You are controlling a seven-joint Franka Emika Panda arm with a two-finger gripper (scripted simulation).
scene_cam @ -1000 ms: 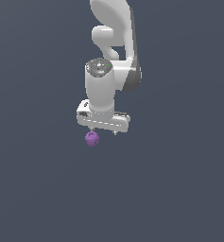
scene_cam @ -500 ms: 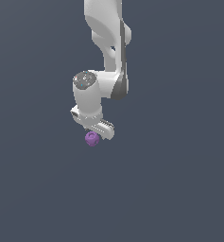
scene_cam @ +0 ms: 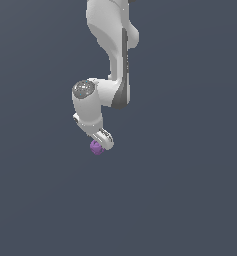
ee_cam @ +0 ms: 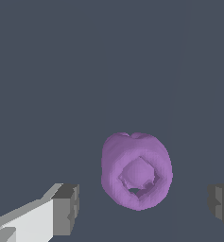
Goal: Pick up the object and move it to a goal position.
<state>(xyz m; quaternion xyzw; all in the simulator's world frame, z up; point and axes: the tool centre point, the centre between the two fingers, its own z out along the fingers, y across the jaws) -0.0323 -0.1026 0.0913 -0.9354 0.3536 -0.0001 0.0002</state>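
The object, a small purple lumpy ball with a hollow in its face, sits just under my white gripper in the exterior view. In the wrist view the ball lies between my two grey fingertips, with a clear gap on each side. The gripper is open and hangs above the ball without touching it. No goal marker shows.
The surroundings are a plain dark grey-blue surface in both views. The white arm rises from the gripper to the upper edge of the exterior view.
The arm has swung toward the exterior view's left and the wrist has turned and tilted, bringing the fingers over the ball. The ball has stayed where it was.
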